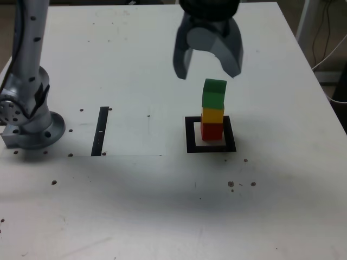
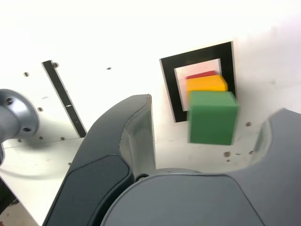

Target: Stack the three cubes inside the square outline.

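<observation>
Three cubes are stacked in one tower inside the square outline [image 1: 191,135]. The red cube [image 1: 211,131] is set at the bottom, on the bench [image 1: 135,200]. The yellow cube [image 1: 212,116] is held up by the red one, and the green cube [image 1: 213,99] is held up by the yellow one. No cube is gripped.

The fingers [image 2: 137,136] are spread wide open. In the exterior view, they are seen higher up than the tower, and a gap is seen between their tips and the green cube. In the wrist view, the green cube is seen between the two fingers, and it is touched by neither of them.

The outline is made of thick black lines with a white middle. In the exterior view, more of the white is seen on the left of the red cube than on its right. Most of the red cube is hidden in the wrist view, where only a thin bit of it is seen past the yellow one.

A black strip [image 1: 100,131] is seen on the bench, well apart from the outline, on the exterior view's left. Farther left, the round gray base [image 1: 40,135] of the arm is seen. Small dark spots are dotted over the white bench.
</observation>
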You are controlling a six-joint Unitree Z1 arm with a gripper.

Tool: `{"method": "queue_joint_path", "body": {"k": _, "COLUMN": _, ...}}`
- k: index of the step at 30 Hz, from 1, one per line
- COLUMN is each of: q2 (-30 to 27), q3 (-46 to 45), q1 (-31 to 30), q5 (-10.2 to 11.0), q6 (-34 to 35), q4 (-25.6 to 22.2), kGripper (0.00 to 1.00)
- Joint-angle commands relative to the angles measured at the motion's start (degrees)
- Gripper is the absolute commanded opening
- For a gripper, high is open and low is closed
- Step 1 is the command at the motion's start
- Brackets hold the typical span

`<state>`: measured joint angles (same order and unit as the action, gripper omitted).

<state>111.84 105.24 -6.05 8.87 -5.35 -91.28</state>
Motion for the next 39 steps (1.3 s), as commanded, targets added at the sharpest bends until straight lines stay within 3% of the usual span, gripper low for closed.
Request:
{"method": "queue_joint_path", "body": {"k": 1, "q2": -2.4, "q3": -1.8, "q1": -0.1, "q5": 0.2, "q6": 0.5, "q4": -0.5, "kGripper": 0.99}}
{"method": "queue_joint_path", "body": {"k": 12, "q2": -13.0, "q3": -16.2, "q1": 0.8, "q5": 0.0, "q6": 2.4, "q4": 0.9, "kGripper": 0.99}}
{"method": "queue_joint_path", "body": {"k": 21, "q2": -20.2, "q3": -30.7, "q1": 1.9, "q5": -0.7, "q6": 3.7, "q4": 5.5, "kGripper": 0.99}}
{"method": "queue_joint_path", "body": {"k": 39, "q2": -24.7, "q3": -51.2, "q1": 3.6, "q5": -5.1, "q6": 4.1, "q4": 19.7, "kGripper": 0.99}}
